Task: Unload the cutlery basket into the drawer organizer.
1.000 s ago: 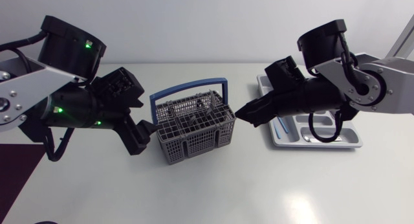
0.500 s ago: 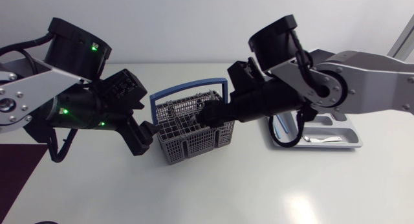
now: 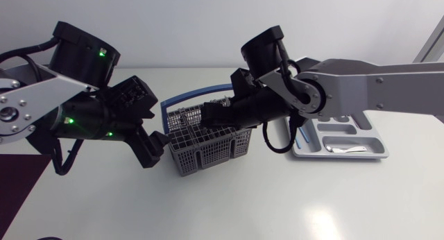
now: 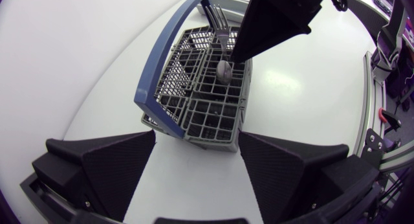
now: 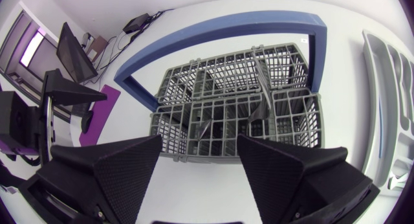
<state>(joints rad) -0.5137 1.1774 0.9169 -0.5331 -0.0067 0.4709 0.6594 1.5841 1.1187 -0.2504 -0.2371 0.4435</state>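
The grey cutlery basket (image 3: 211, 144) with its blue handle (image 3: 182, 99) stands mid-table. In the left wrist view a fork (image 4: 220, 24) and a spoon (image 4: 224, 69) stand in the far compartments of the basket (image 4: 208, 114). My right gripper (image 3: 208, 116) hovers over the basket top, open, with nothing between its fingers; in its own view the gripper (image 5: 199, 146) looks at a slant into the basket (image 5: 284, 63). My left gripper (image 3: 155, 146) sits open at the basket's left corner, and in its own view the gripper (image 4: 197, 138) frames that corner. The silver drawer organizer (image 3: 378, 154) lies to the right.
The organizer holds a blue-handled piece (image 3: 303, 135) and a spoon (image 3: 338, 150). My right arm (image 3: 361, 77) spans the table from the right edge across the organizer. A dark purple mat (image 3: 17, 177) lies at the front left.
My right arm has swung left from the organizer to above the basket, and its fingers have spread a little wider. The left arm has stayed put.
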